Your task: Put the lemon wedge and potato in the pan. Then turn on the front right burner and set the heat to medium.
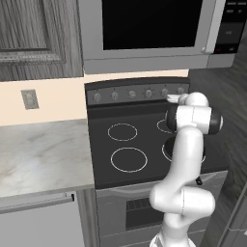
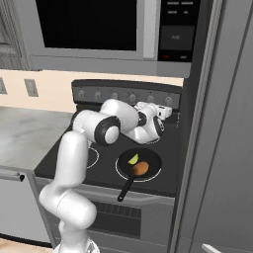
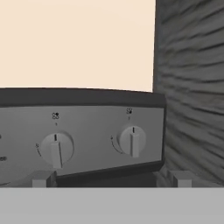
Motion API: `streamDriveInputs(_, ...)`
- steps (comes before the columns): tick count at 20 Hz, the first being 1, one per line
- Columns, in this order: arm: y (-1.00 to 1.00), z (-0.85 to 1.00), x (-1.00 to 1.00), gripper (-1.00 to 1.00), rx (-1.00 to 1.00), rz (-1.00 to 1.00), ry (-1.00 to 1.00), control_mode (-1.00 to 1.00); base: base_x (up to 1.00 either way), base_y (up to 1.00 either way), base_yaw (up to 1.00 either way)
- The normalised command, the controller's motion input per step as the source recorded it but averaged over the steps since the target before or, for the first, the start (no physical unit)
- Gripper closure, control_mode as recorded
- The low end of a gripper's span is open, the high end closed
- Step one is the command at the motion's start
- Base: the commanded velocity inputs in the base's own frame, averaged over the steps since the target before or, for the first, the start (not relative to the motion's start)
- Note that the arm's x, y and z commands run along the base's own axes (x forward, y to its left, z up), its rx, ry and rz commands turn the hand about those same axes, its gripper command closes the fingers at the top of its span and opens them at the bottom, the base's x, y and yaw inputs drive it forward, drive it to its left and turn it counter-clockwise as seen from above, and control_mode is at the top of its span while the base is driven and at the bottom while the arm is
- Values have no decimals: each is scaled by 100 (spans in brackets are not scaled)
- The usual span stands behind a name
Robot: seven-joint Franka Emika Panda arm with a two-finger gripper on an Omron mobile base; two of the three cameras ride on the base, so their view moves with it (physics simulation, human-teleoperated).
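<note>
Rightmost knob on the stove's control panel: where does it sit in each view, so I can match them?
Left base view: the rightmost knob is upper right of centre, last in the knob row.
Right base view: it is upper middle, at the row's right end.
Hand view: it is right of centre, its pointer upright.
Shared landmark: the right end of the grey control panel.

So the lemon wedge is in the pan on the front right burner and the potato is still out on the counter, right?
Not quite. The potato is not on the counter; the right base view shows it lying in the pan beside the lemon wedge. The rest stands: the pan sits on the front right burner.
</note>
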Motion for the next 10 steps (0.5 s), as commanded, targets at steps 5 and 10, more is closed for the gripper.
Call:
streamDriveInputs(5,0,0,33,-100,0,0,1,-100,0,0,0)
streamDriveInputs(10,-11,-2,42,-100,0,0,-2,-100,0,0,0)
